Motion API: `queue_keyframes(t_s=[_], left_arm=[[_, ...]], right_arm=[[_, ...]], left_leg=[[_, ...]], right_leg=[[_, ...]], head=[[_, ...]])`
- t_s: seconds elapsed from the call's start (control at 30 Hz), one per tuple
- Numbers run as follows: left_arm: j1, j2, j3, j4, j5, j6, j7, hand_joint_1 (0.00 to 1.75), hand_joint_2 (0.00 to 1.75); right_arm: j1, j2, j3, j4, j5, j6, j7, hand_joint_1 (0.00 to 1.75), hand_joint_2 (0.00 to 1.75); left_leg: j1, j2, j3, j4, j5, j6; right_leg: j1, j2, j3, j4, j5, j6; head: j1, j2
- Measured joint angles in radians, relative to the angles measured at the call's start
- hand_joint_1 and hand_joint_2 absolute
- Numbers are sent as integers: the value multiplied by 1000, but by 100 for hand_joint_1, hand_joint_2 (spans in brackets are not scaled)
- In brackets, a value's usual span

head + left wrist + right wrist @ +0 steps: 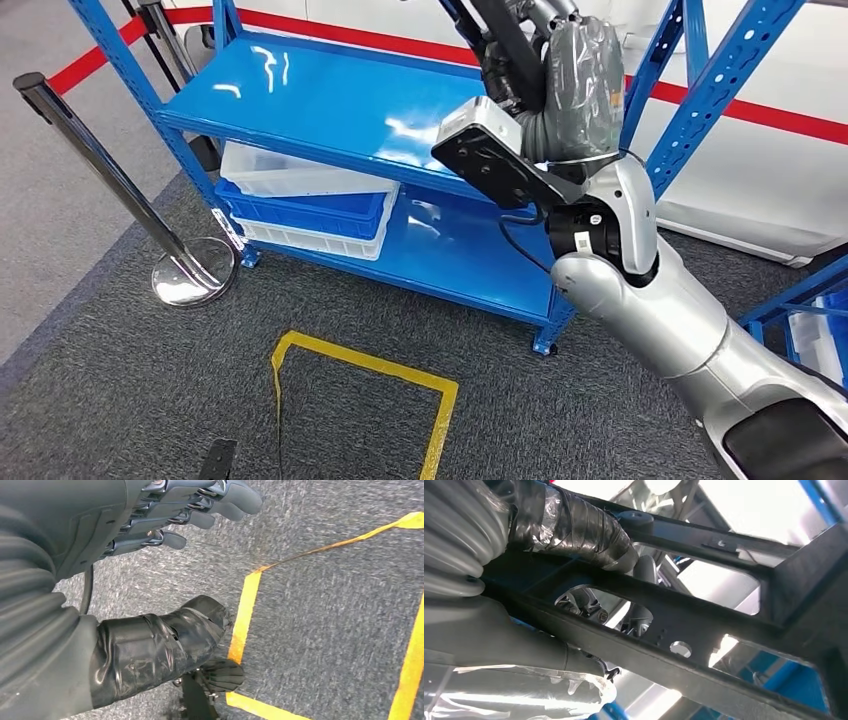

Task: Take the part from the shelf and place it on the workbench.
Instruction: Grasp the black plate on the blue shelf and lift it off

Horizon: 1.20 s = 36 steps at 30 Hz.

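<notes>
I see the part (704, 625), a black metal frame with open cut-outs and small holes, clamped in my right hand (560, 80) and raised above the shelf's top deck, near the right-hand uprights. In the right wrist view the taped thumb (574, 530) wraps over one bar of the frame and the darker fingers (589, 605) show through an opening behind it, so the hand is closed around the part. In the head view my right arm (650, 300) comes up from the lower right, bent sharply at the wrist, with the wrist camera block (490, 150) facing toward me.

My left hand (165, 515) hangs low over the grey carpet (325, 605), fingers loosely spread and holding nothing, its taped thumb (160, 650) apart from them.

I count two blue shelves, one only partly in view at the right edge and the main one with two decks. On the lower deck sit three stacked bins: a white one (290, 175) on top, tilted, a blue one (300, 212) under it and another white one (310, 238) at the bottom. I cannot tell what is in them.

One chrome stanchion post (100, 170) stands left of the shelf. A yellow tape outline (400, 375) marks the carpet in front, and a red stripe (760, 115) runs along the white wall behind.
</notes>
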Motion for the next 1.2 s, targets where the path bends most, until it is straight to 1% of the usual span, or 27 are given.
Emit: queue_keyframes(t_s=[0.03,0.07,0.1,0.17,0.2,0.23,0.3,0.33,0.37,0.4,0.43,0.5,0.53,0.57,0.67,0.7,0.73,0.77,0.83,0.87,0.9,0.93,1.0,1.03,1.07,1.13,1.2], left_arm=[[0,-1,0,0,2,-2,1,0,175],[0,-1,0,0,4,-3,2,0,175],[0,-2,0,0,5,-4,2,0,175],[1,-1,0,0,7,-5,4,0,175],[2,-2,0,1,7,-7,4,0,175],[2,-3,0,1,8,-8,5,0,175],[2,-4,0,1,8,-10,6,0,175],[2,-4,0,1,8,-11,7,0,175],[2,-4,0,1,8,-11,8,0,175],[2,-4,0,1,9,-11,8,0,175],[2,-4,0,1,9,-11,9,0,175],[0,-4,0,1,9,-10,9,0,175],[-2,-4,0,1,9,-8,10,0,175],[-2,-4,0,1,9,-6,10,0,175],[0,-4,-1,1,11,2,12,0,175],[0,-4,-1,1,12,3,12,0,175],[-1,-4,-1,1,13,4,12,0,175],[-1,-4,-1,1,14,5,12,0,175],[-1,-4,-1,1,14,6,12,0,175],[-1,-4,-1,1,14,6,12,0,175],[-1,-4,-1,1,14,6,13,0,175],[-1,-4,-1,1,14,6,14,0,175],[0,-5,-1,1,14,6,16,0,175],[0,-6,-1,1,14,6,16,0,175],[0,-6,-1,1,14,6,17,0,175],[0,-7,-1,1,14,5,17,0,175],[2,-7,-1,1,14,5,18,0,175]], right_arm=[[0,0,0,0,17,5,6,175,175],[-1,0,0,0,31,9,10,175,175],[0,0,0,0,42,12,13,175,175],[2,-1,0,1,52,16,16,175,175],[2,-1,0,2,55,17,16,175,175],[1,-1,0,2,56,18,16,175,175],[0,0,0,2,57,20,16,175,175],[1,0,0,3,57,22,16,175,175],[1,0,0,3,57,23,16,175,175],[2,0,0,3,59,24,16,175,175],[2,0,0,3,63,26,16,175,175],[1,-1,0,2,87,31,22,175,175],[0,-2,0,1,106,35,28,175,175],[0,-2,0,0,125,41,34,175,175],[1,-6,0,0,162,58,45,175,175],[2,-8,0,0,167,62,46,175,175],[2,-11,0,0,170,64,47,175,175],[3,-13,0,0,172,66,48,175,175],[4,-16,0,0,175,68,49,175,175],[6,-17,0,0,176,69,49,175,175],[7,-17,0,0,176,70,49,175,175],[8,-17,0,0,176,69,49,175,175],[7,-18,0,0,176,68,50,175,175],[7,-18,-1,-1,176,68,50,175,175],[6,-19,-1,-2,176,68,51,175,175],[5,-20,-1,-4,176,68,51,175,175],[5,-21,-1,-5,176,68,51,175,175]], left_leg=[[0,0,-8,6,4,-5],[-1,0,-14,10,9,-11],[-1,-1,-17,10,15,-18],[0,-3,-24,12,15,-30],[1,-4,-33,26,-3,-37],[3,-5,-47,60,-38,-44],[8,-5,-82,174,-125,-58],[10,-5,-96,231,-154,-63],[12,-5,-98,266,-163,-68],[14,-4,-83,269,-152,-71],[17,-4,-50,236,-128,-74],[19,-6,49,104,-95,-76],[18,-8,88,47,-91,-71],[16,-11,110,11,-95,-64],[12,-13,104,-4,-84,-35],[12,-11,97,-6,-75,-24],[12,-9,89,-9,-65,-11],[12,-7,78,-10,-55,-1],[7,-5,53,-6,-38,10],[5,-5,40,-4,-30,11],[3,-5,26,0,-22,11],[1,-5,14,4,-16,11],[-1,-7,-6,12,-5,7],[-1,-7,-13,15,0,3],[0,-7,-17,15,7,-2],[4,-6,-21,8,24,-16],[5,-9,-28,10,16,-27]], right_leg=[[3,0,28,-46,-1,-4],[7,0,40,-73,-8,-7],[10,0,40,-78,-5,-8],[6,-2,33,-85,9,-16],[2,-4,28,-89,19,-22],[-2,-7,21,-92,28,-29],[-3,-9,1,-94,45,-35],[-3,-9,-10,-93,54,-35],[-4,-9,-22,-93,62,-34],[-5,-8,-34,-92,71,-31],[-7,-8,-46,-91,79,-27],[-9,-6,-64,-87,93,-16],[-9,-6,-68,-87,100,-10],[-8,-6,-70,-88,107,-3],[-8,-7,-73,-94,122,15],[-8,-6,-80,-83,107,19],[-7,-6,-92,-54,74,21],[-8,-7,-109,-7,28,21],[-5,-6,-143,121,-55,20],[-4,-6,-148,167,-70,20],[-3,-6,-138,184,-64,18],[-2,-6,-110,163,-43,15],[4,-6,-18,44,-6,1],[8,-6,21,-19,-2,-5],[12,-6,46,-63,-2,-10],[19,-6,55,-96,3,-14],[12,-11,51,-113,24,-21]], head=[[0,0],[1,0],[2,0],[4,0],[3,0],[2,0],[1,0],[1,0],[1,0],[1,0],[1,0],[1,0],[1,0],[2,0],[4,0],[4,0],[5,0],[6,0],[6,0],[6,0],[6,0],[6,0],[6,0],[5,0],[6,0],[7,0],[7,0]])
